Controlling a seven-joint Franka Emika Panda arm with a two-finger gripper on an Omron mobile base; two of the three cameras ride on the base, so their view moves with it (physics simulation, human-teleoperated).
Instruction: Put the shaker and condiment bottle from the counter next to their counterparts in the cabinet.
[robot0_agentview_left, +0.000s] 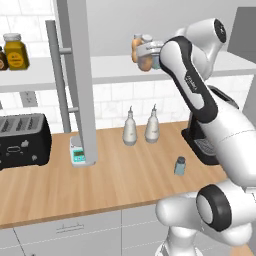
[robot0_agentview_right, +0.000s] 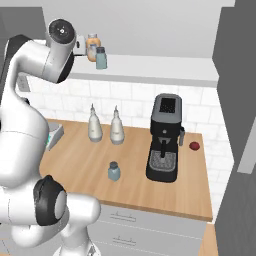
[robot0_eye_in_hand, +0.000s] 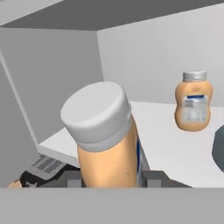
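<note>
At the far left of the left base view, a large amber jar with a yellow label (robot0_agentview_left: 15, 51) is seen on an open shelf above a black toaster (robot0_agentview_left: 23, 139); the tall grey cabinet door with a long bar handle (robot0_agentview_left: 77, 75) stands open beside them; two white teardrop bottles with thin spouts (robot0_agentview_left: 130, 128) are set on the long light-brown wooden counter (robot0_agentview_left: 100, 185); the small blue-grey shaker with a dark cap (robot0_agentview_left: 180, 165) stands further right on that counter, near a black coffee machine (robot0_agentview_right: 165, 145); up at the white cabinet shelf (robot0_eye_in_hand: 183, 153), the small orange condiment bottle with a light grey cap (robot0_eye_in_hand: 105, 140) is clamped in the two-finger gripper (robot0_eye_in_hand: 111, 178), tilted, beside its upright orange counterpart bottle (robot0_eye_in_hand: 193, 107).
</note>
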